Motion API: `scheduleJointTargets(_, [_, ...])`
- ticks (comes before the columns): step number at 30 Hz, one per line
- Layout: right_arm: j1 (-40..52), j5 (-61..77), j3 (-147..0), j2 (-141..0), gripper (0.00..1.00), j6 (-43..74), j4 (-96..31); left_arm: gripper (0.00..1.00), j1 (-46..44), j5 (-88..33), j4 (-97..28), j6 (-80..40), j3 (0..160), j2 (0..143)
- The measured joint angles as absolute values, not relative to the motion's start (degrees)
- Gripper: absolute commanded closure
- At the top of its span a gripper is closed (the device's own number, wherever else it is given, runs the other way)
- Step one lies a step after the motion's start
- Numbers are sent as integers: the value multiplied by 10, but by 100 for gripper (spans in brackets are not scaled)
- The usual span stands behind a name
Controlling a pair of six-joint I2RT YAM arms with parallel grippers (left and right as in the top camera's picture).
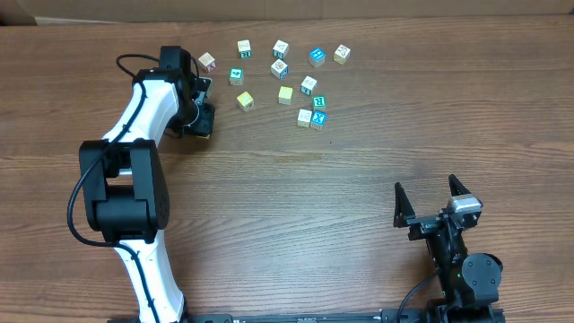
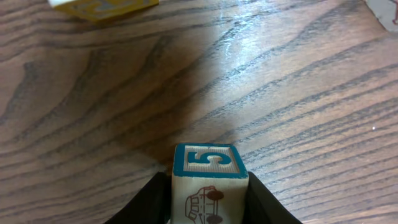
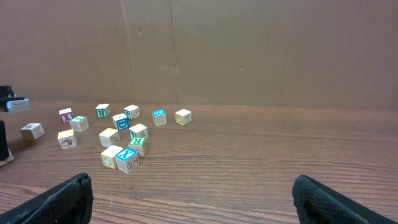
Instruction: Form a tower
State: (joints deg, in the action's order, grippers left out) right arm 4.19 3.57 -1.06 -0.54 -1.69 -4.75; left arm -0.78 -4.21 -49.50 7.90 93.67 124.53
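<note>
My left gripper is shut on a small wooden cube with a teal-bordered white top face bearing a teal 5 and a cream side with a red car drawing. Both dark fingers press against its sides, and it sits at table level. From overhead, the left gripper covers this cube at the left of the scattered cubes. A yellow cube lies just ahead of it. No tower is in view; the cubes I see lie singly. My right gripper stands wide open and holds nothing, near the front right, far from the cubes.
Several loose letter cubes lie scattered at the back centre, among them a yellow cube, a blue X cube and a cream cube. A brown cardboard wall closes off the back of the table.
</note>
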Motion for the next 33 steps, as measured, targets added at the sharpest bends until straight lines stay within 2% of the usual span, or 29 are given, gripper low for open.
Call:
scheduleJointTargets(12, [42,36,-11,-5,0,-17,-48,69,-15,-7,-585,-13,936,1158])
scheduleJointTargets(21, [42,36,-11,-5,0,-17,-48,69,-73,-2,-655,-81,936,1063])
scheduleJointTargets(26, [42,36,-11,-5,0,-17,-48,68,-104,-2,-644,-120,914,1063])
scheduleJointTargets(33, [42,36,-11,-5,0,-17,-48,65,-115,-1,-564,-154,813,1063])
